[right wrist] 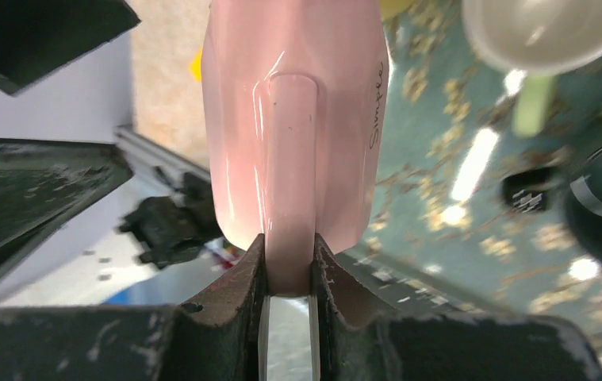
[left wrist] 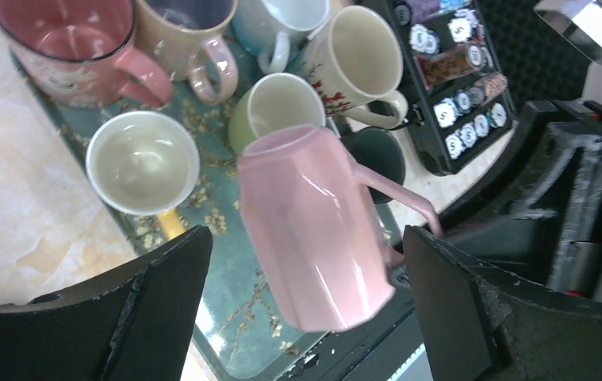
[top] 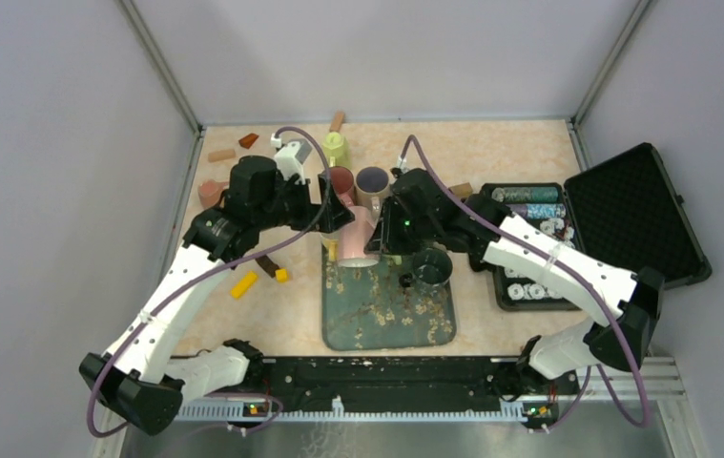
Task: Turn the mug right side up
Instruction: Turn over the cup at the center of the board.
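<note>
Two pincers above the tray: the right pincer clamps the pink mug by its handle — tilted, off the tray — the left pincer gapes wide around it.

The mug hangs above the tray, case to its right.

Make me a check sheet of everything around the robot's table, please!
Surface: beige table with a flowery teal tray.
Job's things: pink mug tilted, lifted above the tray.
Clutter: other mugs on the tray, small blocks, open case of chips.
Hands: right hand shut on the mug's handle; left hand open, a finger on each side of it.
Cables: purple cable looping along each arm.
Surroundings: grey walls.
</note>
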`<state>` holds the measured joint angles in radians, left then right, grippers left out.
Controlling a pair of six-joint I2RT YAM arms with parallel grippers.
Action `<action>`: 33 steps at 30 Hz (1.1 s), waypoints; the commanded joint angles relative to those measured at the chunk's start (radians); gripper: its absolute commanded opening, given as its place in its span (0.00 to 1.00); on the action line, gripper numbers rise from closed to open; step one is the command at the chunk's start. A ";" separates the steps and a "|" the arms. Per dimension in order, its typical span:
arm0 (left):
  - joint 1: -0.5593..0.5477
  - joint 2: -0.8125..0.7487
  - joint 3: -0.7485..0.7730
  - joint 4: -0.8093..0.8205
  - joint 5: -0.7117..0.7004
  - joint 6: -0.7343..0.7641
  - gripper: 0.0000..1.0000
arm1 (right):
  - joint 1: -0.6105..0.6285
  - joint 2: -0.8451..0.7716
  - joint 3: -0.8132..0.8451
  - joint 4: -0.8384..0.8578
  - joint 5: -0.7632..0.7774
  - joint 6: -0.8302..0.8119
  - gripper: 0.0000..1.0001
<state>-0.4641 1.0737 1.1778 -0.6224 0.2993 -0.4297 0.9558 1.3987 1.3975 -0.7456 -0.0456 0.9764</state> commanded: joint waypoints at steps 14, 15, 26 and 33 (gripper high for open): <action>0.036 0.067 0.022 0.088 0.227 -0.298 0.81 | 0.171 -0.118 -0.091 0.343 0.475 -0.883 0.00; 0.039 0.064 0.013 0.106 0.244 -0.342 0.80 | 0.192 -0.110 -0.090 0.352 0.509 -0.914 0.00; 0.048 0.033 -0.145 0.267 0.411 -0.694 0.71 | 0.370 -0.007 -0.118 0.554 0.898 -1.369 0.00; 0.053 0.018 -0.192 0.282 0.417 -0.766 0.65 | 0.419 0.048 -0.216 0.821 1.033 -1.651 0.00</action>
<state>-0.4145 1.1271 1.0065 -0.4313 0.6880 -1.1229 1.3460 1.4399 1.1961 -0.2306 0.8425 -0.4564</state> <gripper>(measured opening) 0.685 0.174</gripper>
